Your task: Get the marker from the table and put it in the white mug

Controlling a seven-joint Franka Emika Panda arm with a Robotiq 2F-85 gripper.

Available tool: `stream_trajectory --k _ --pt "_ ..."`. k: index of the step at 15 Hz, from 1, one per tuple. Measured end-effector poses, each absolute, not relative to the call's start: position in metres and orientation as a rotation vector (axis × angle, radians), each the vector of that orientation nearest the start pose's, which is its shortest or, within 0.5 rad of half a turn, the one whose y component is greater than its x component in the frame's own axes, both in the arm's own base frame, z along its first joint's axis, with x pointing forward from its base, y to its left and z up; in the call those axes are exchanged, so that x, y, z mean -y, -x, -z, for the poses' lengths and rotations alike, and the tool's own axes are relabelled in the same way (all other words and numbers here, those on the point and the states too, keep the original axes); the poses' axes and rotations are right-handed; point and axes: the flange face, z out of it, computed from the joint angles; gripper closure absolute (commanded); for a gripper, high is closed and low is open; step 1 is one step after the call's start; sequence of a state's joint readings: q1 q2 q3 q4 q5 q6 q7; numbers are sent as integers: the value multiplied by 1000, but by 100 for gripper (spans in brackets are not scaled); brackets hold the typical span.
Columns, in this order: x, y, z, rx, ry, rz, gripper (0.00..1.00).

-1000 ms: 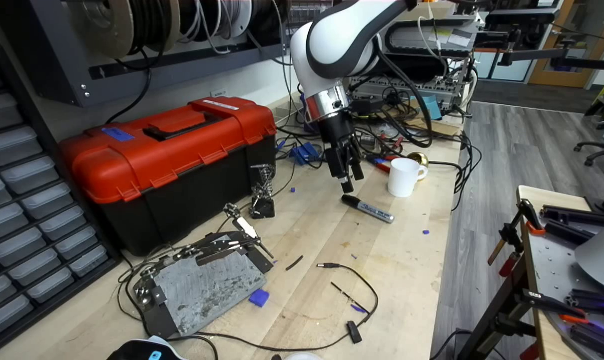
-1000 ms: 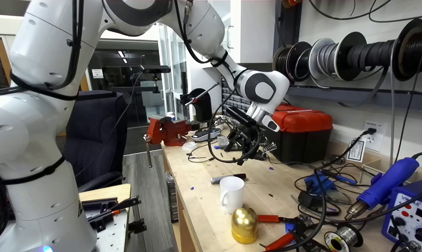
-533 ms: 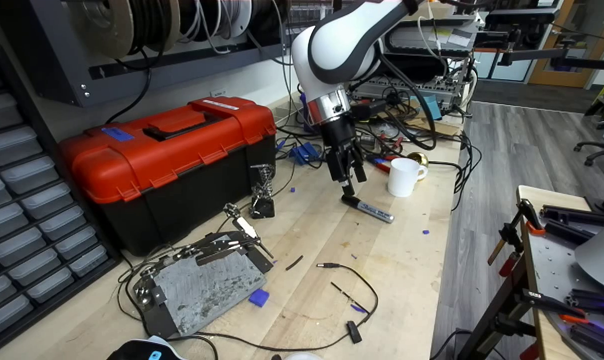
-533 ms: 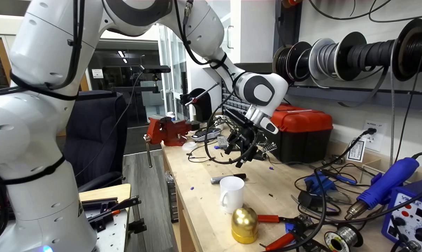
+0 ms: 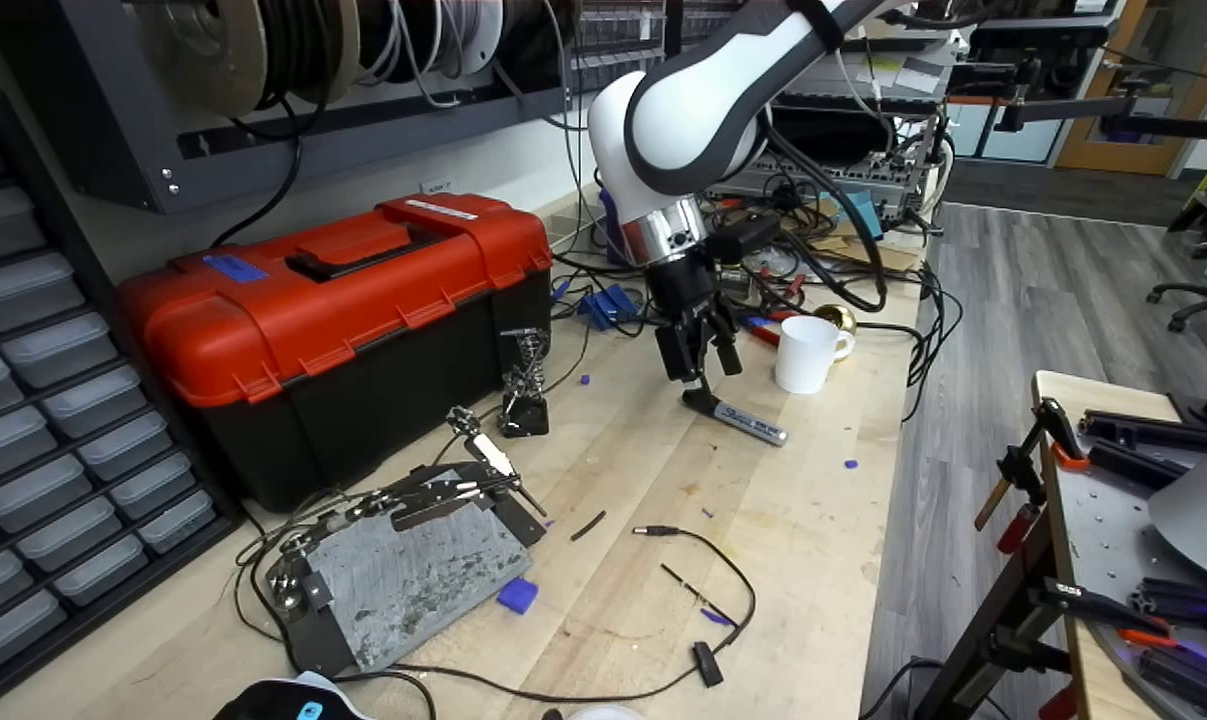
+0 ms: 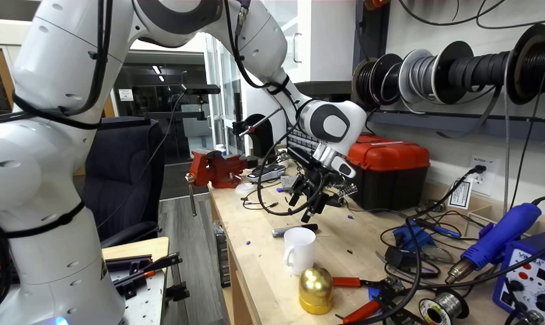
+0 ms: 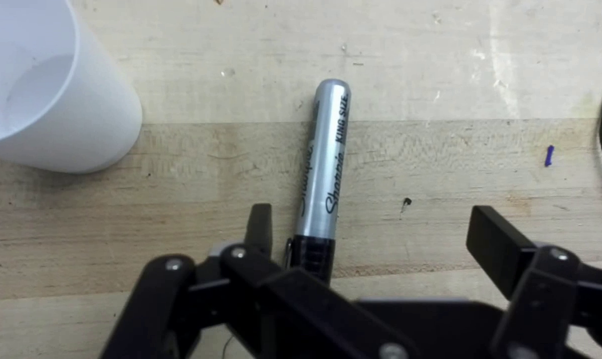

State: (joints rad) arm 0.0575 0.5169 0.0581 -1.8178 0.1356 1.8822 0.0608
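Free surface [image 7: 206, 154] both sides of marker [image 7: 323, 164]; obstacles: white mug [image 7: 94, 109] nearby, gold dome [image 6: 316, 291] past it, red toolbox [image 5: 363, 335] wallside.

White mug [image 7: 84, 107] cropped in wrist view, marker [image 7: 322, 179] there partly hidden behind claw [image 7: 375, 237]

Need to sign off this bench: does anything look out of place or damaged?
Yes: blue scraps lie strewn on the table, like leftover debris, and the gray plate looks blotchy, perhaps worn.
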Motion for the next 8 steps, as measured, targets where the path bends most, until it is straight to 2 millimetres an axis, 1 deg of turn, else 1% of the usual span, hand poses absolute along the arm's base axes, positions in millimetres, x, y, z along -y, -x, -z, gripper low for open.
stream_trajectory --k 5,8 --pt "-74 -587 -221 -56 2973 -714 0" --pt "-75 -585 -211 -69 2984 -741 0"
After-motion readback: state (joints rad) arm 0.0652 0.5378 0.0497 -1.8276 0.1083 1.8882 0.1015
